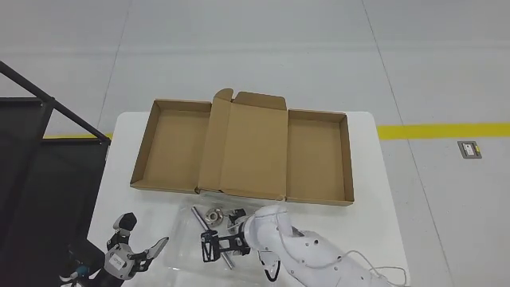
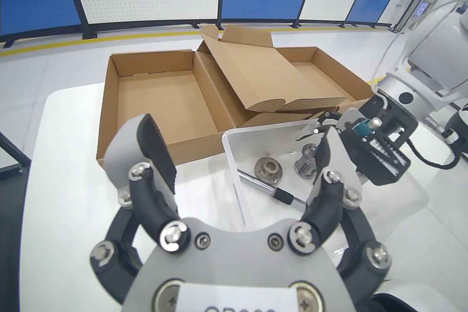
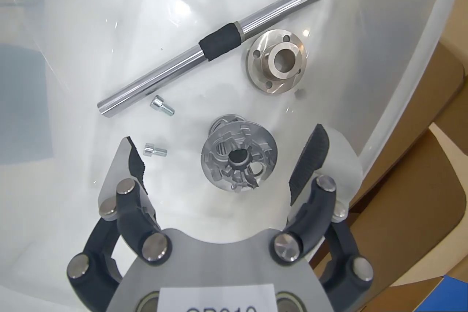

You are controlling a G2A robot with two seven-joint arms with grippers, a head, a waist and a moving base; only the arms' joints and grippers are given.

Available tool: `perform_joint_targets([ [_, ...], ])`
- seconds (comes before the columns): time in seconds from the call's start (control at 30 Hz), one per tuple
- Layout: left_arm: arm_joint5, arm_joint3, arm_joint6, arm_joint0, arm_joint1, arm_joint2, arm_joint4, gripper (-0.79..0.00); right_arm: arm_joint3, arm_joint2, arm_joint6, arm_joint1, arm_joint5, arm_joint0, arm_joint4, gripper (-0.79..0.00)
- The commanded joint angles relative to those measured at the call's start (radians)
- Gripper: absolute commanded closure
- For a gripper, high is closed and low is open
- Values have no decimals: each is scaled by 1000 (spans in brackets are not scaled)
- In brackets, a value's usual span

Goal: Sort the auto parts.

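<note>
- Right gripper (image 3: 226, 149): fingers (image 3: 310, 160) spread wide and empty, poised over the slotted wheel (image 3: 237, 156).
- Left gripper (image 2: 237, 141): fingers (image 2: 155, 149) also wide apart and empty, above the worktop (image 1: 374, 223) just beside the clear tray (image 3: 420, 72).
- All the parts lie in the clear tray, near the cardboard box (image 1: 239, 155). The box's two end compartments are bare, and a folded flap covers the middle.
- Risk: the wheel's round metal rim could squirt out from between the closing pads towards the flanged hub (image 3: 275, 66) close by.
- Risk: one finger is near the tray wall, and a knock would likely shift the light tray.
- Risk: the polished rod (image 3: 215, 46) is smooth and cylindrical, so a nudge would probably set it rolling over the two small screws (image 3: 162, 106).
- Materials: the parts are bright machined metal, the rod has a black taped band, the pads are ribbed black rubber, and the box is matt corrugated card.
</note>
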Motion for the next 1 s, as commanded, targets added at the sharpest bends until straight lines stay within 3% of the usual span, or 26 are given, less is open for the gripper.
perform_joint_targets([
  [0.0,0,0,0,0,0,0,0,-785,17,1,-2,-6,-7,9,9,-280],
  [0.17,0,0,0,0,0,0,0,-785,56,9,-23,-15,-13,23,19,-179],
  [0.27,0,0,0,0,0,0,0,-785,66,10,-36,-18,-17,25,12,0],
  [0.43,0,0,0,0,0,0,0,-785,18,14,-54,-15,-10,7,-24,0],
  [0.63,0,0,0,0,0,0,0,-785,-278,44,-92,39,-33,-114,-176,0],
  [0.87,0,0,0,0,0,0,0,-785,-717,134,-157,140,-31,-377,-459,0],
  [0.97,0,0,0,0,0,0,0,-785,-795,170,-193,168,-17,-454,-539,0],
])
